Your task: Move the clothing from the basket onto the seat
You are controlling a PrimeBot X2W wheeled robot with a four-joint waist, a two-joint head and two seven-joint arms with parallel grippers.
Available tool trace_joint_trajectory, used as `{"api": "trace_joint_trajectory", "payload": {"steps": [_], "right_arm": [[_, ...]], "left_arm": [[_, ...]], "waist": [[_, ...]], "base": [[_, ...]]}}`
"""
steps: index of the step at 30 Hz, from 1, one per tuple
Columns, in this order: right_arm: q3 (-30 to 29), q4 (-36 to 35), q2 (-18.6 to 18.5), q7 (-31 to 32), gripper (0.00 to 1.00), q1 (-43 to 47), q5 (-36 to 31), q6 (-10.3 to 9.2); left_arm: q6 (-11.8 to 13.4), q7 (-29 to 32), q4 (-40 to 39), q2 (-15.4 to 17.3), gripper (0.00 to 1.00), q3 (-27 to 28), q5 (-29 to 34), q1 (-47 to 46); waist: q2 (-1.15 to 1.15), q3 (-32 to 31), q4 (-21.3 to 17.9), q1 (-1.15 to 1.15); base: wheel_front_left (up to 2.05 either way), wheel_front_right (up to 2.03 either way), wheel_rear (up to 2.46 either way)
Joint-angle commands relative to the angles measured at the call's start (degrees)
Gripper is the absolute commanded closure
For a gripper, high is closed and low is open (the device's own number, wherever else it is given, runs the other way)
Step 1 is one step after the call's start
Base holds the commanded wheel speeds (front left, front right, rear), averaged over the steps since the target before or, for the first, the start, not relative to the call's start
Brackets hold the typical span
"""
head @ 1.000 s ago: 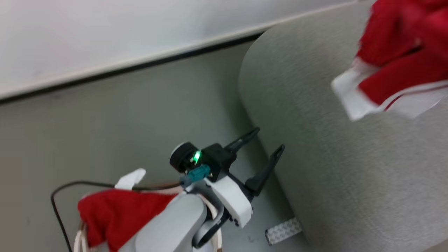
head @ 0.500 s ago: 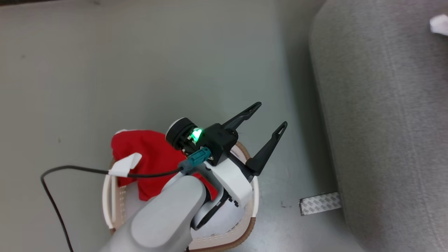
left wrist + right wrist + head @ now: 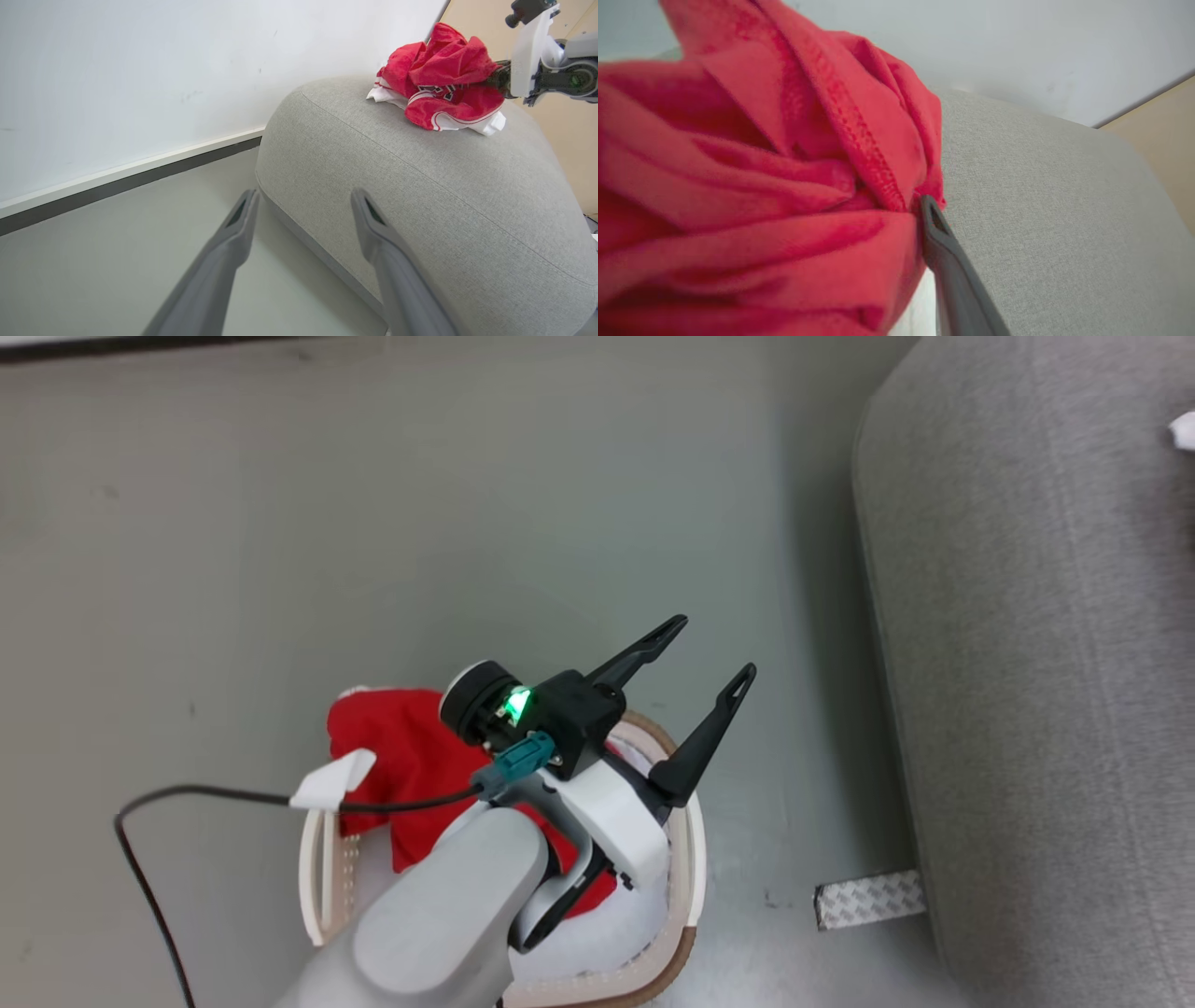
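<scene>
The white basket [image 3: 689, 859] with its tan rim stands on the floor at the bottom of the head view. In it lies red clothing [image 3: 392, 756] on white fabric [image 3: 597, 938]. My left gripper [image 3: 717, 647] hangs open and empty above the basket's right rim, and its fingers [image 3: 245, 210] point at the grey seat [image 3: 420, 186]. On the seat's top rests a crumpled red and white garment [image 3: 439, 84]. My right gripper [image 3: 499, 78] reaches into that garment from the right. One of its fingers [image 3: 945, 252] lies against the red cloth [image 3: 761, 186]; the other is hidden.
The seat [image 3: 1027, 663] runs down the right of the head view, a strip of patterned tape [image 3: 868, 901] at its foot. A black cable [image 3: 187, 795] loops left of the basket. Behind the seat rise a white wall with a dark baseboard [image 3: 117, 184] and a tan panel [image 3: 572, 126].
The head camera has swung down to the basket, so the garment on the seat has slid out to the upper right. The left gripper stays open.
</scene>
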Motion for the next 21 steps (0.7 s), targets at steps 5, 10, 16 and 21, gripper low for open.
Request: {"api": "trace_joint_trajectory", "payload": {"steps": [5,10,16,21], "right_arm": [[7.5,-1.5,0.4,2.5,0.00,2.2,3.4,-0.14],[15.9,-5.9,-1.9,6.4,0.00,5.8,8.1,-0.14],[23.6,-13.9,-6.5,9.6,0.00,10.1,13.3,-0.14],[24.8,-22.3,-9.1,7.1,0.00,12.7,17.0,-0.14]], "left_arm": [[0.3,-1.4,1.8,0.6,0.00,0.6,-1.9,3.0],[0.8,-2.5,2.9,0.9,0.00,1.9,-3.8,6.7],[2.0,-3.2,2.5,1.9,0.00,4.1,-6.3,12.7],[4.1,-3.5,0.5,4.0,0.00,7.4,-8.4,17.7]], "waist": [[0.00,-7.0,-1.3,-0.01],[0.00,-15.1,-1.3,-0.01],[0.00,-24.8,-0.4,-0.01],[0.00,-30.6,0.8,-0.01]], "base": [[0.00,0.00,0.00],[0.00,0.00,0.00],[0.00,0.00,0.00],[0.00,0.00,0.00]]}}
